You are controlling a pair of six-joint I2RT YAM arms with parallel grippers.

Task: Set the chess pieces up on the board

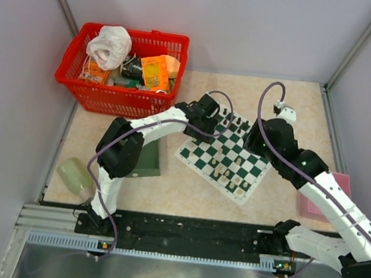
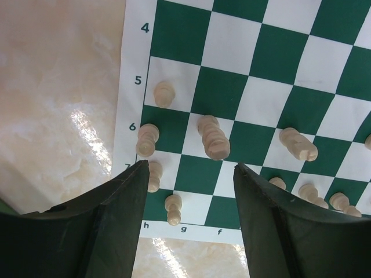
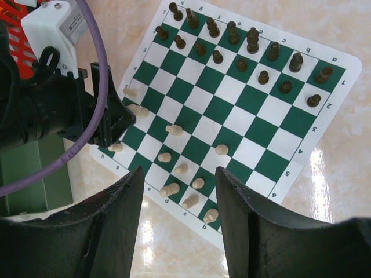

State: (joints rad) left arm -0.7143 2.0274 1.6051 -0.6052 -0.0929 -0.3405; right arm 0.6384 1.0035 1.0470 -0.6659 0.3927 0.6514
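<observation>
Closest to the lens in both wrist views are the dark jaws, so I'll start there. The left jaws are spread apart with nothing between them. They hang low over the board (image 2: 278,52) at its h-g corner, by the 5, 6 and 7 labels. The right jaws are spread and empty too, but they sit a lot higher, so pretty much the whole board shows past them.

The cream pieces (image 2: 213,137) are dotted loosely over the squares at the end of the board nearest the left jaws, not in proper rows. They all look like they're standing upright, just seeming to lean from these angles. The black pieces (image 3: 253,39) stand upright in two tidy rows along the opposite end of the board.

From overhead, the board lies turned at an angle on the beige marbled tabletop (image 1: 166,190). The left arm (image 1: 154,122) reaches to the board's left edge and the right arm (image 1: 327,189) to its right edge.

Other stuff around the board:
- A red basket (image 1: 109,100) sits beyond its far-left side, with a white bag (image 1: 109,44) and an orange packet (image 1: 155,72) in it.
- A dark green tray (image 1: 148,161) sits just left of the board, partly under the left arm.
- A pink thing (image 1: 338,182) lies to the right, partly under the right arm.
- A pale green lump (image 1: 74,174) sits well off to the left.
</observation>
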